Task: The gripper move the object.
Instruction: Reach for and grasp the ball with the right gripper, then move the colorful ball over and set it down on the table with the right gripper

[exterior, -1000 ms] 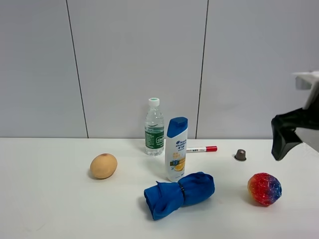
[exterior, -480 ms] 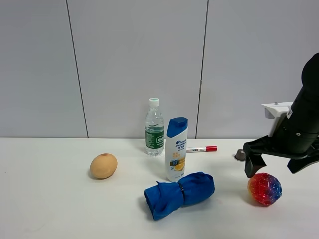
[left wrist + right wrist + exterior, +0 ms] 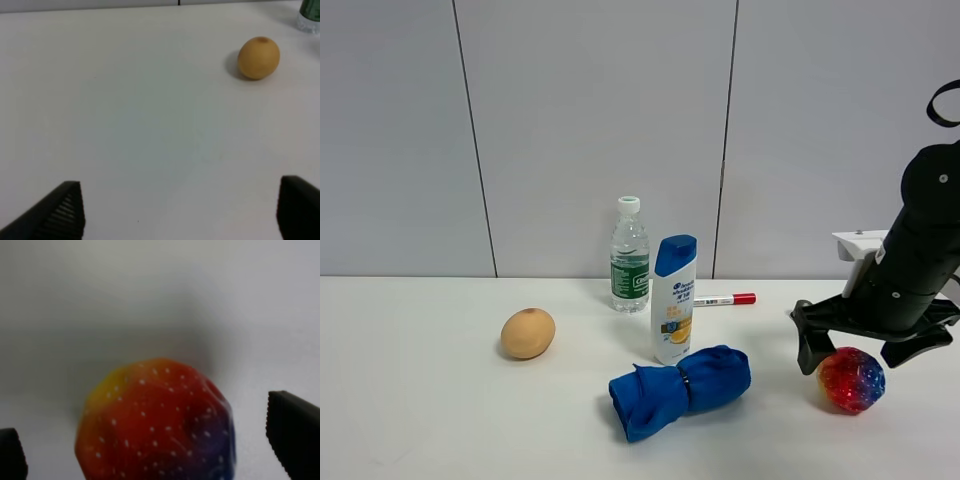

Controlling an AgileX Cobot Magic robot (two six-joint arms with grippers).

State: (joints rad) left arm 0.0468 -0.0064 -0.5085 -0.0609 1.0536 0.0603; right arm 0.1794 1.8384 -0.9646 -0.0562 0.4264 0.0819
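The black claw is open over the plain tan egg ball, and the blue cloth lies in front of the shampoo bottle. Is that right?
Almost. The gripper is open over the glittery ball, not the tan egg ball, which sits far to the left. The right wrist view shows the glittery ball between the open jaws. The blue cloth does lie in front of the shampoo bottle.

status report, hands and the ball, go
Right hand open, straddling the glittery ball, not gripping. Ball on the table. Left hand open, away by the tan ball. Nothing in the way.
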